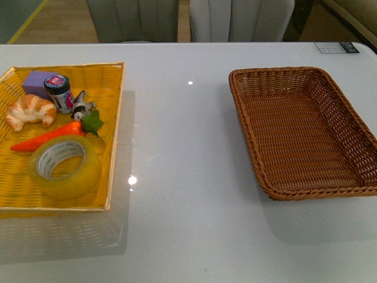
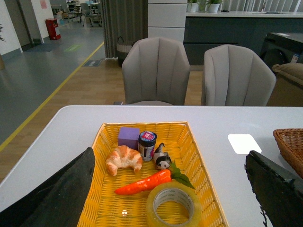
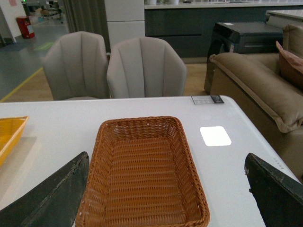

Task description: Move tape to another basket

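The tape (image 1: 63, 166) is a wide yellowish roll with a white printed core, lying flat at the near right of the yellow woven tray (image 1: 112, 118). It also shows in the left wrist view (image 2: 173, 206). The dark brown wicker basket (image 1: 277, 79) stands empty on the right of the white table; the right wrist view shows its rim (image 3: 142, 122). My left gripper (image 2: 173, 189) is open, hovering above and short of the tape. My right gripper (image 3: 168, 189) is open, short of the near end of the basket. Neither arm shows in the front view.
The tray also holds a croissant (image 1: 30, 111), an orange toy carrot (image 1: 50, 137), a dark jar (image 1: 59, 93), a purple block (image 1: 36, 81) and a small panda figure (image 1: 82, 106). Two grey chairs (image 2: 156, 71) stand behind the table. A sofa (image 3: 255, 80) is at the right.
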Controlling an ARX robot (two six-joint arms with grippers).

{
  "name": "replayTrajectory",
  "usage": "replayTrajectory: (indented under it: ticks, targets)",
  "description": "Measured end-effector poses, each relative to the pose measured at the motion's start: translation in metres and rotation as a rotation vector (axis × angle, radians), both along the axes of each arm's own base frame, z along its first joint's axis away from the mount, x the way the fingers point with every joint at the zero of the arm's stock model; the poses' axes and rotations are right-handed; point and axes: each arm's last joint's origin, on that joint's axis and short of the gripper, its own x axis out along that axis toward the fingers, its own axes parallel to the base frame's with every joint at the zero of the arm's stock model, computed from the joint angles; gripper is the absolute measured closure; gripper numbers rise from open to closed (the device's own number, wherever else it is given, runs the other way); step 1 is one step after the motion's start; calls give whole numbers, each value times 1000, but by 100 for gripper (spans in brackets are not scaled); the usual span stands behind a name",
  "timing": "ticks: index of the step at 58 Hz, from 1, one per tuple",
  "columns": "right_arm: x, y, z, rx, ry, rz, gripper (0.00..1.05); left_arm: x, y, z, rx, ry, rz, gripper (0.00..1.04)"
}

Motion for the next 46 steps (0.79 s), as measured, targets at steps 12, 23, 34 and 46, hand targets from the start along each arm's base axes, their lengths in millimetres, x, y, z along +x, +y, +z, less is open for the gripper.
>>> replayTrajectory:
  ticks: [12, 23, 34, 46]
  targets:
    - [0, 0, 0, 0, 0, 1, 9, 77, 6, 15, -40, 144, 21, 9]
    - [0, 0, 0, 0, 0, 1, 9, 150, 3, -27, -41, 242, 12, 9]
    - [0, 0, 0, 0, 0, 1, 9, 196, 2, -85, -30, 415, 16, 9]
    - [0, 0, 0, 0, 0, 1, 9, 216, 4, -123, 19, 491, -5, 9]
